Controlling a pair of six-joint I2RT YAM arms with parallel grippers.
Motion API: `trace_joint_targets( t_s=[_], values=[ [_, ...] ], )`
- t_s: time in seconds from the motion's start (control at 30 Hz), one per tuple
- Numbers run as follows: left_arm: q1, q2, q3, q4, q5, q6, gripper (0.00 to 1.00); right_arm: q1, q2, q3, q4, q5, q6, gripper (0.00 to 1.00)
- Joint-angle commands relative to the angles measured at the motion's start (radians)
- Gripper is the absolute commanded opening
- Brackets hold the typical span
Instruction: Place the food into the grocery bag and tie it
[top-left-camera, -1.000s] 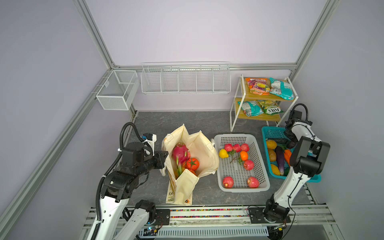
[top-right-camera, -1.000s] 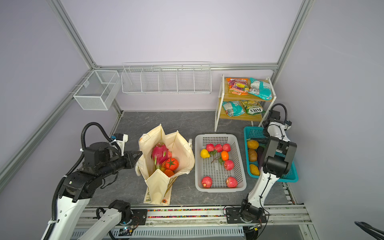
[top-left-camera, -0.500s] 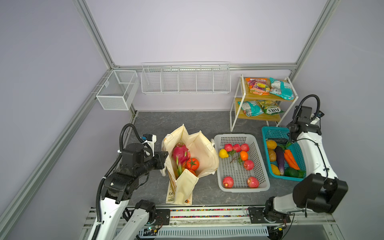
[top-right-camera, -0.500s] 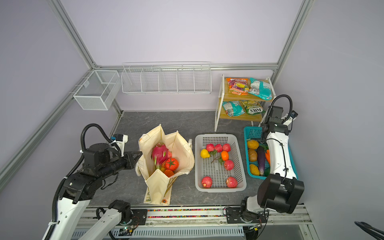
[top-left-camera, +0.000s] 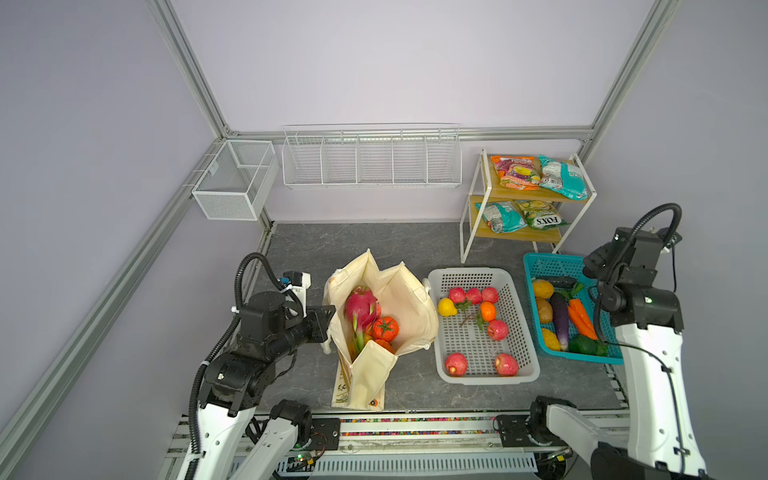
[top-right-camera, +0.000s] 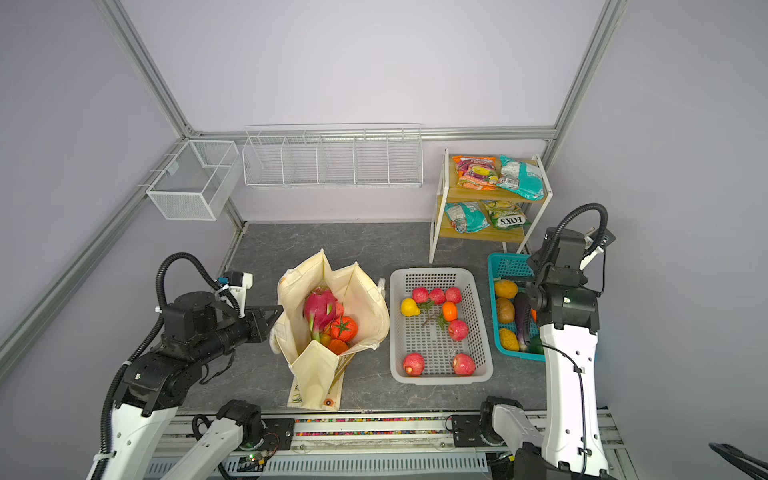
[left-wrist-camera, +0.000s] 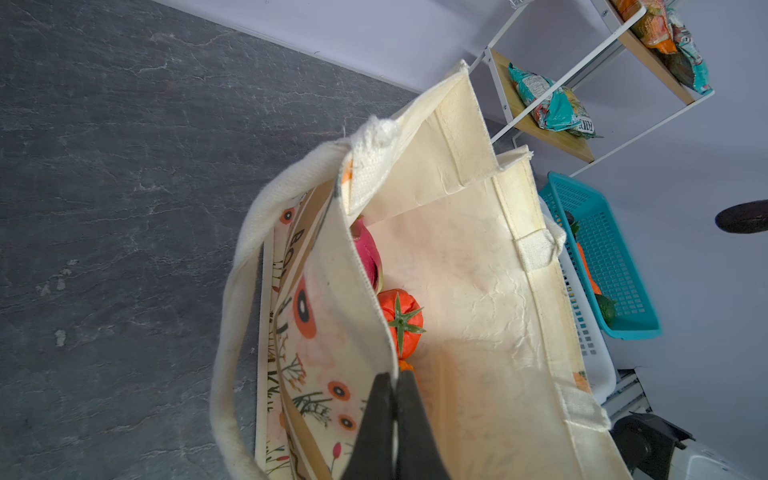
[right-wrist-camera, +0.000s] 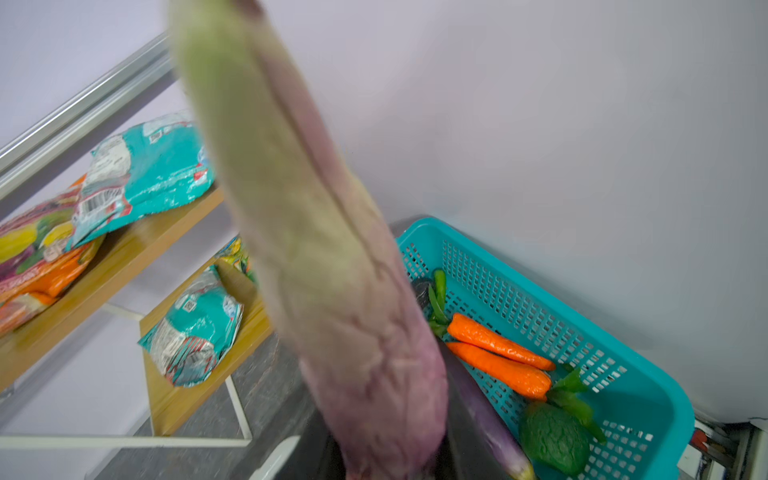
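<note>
Everything is lit brightly and evenly, with soft shadows; the vegetable (right-wrist-camera: 316, 249) is rendered blurred in the right wrist view.

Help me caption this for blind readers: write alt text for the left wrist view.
The left gripper is shut on the rim of the cream floral grocery bag, with a pink dragon fruit and a red tomato inside. Beyond the bag are a teal basket and a shelf of snack packets.

6 apples (top-left-camera: 456, 364); 4 snack pkts (top-left-camera: 563, 182); 2 carrots (right-wrist-camera: 498, 343); 1 bag (top-left-camera: 415, 303).
</note>
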Motion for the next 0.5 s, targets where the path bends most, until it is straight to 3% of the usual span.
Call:
trace_joint_targets(
  t_s=[0.0, 0.47],
  values=[
    [-0.001, -0.019, 0.009, -0.038, 0.008, -0.021, 0.0, 0.016, -0.063, -0.012, -0.069, -0.059, 0.018, 0.25],
    [-0.001, -0.013, -0.022, -0.094, -0.028, -0.025, 0.0, 0.087, -0.214, -0.109, -0.156, -0.305, 0.033, 0.24]
  ],
)
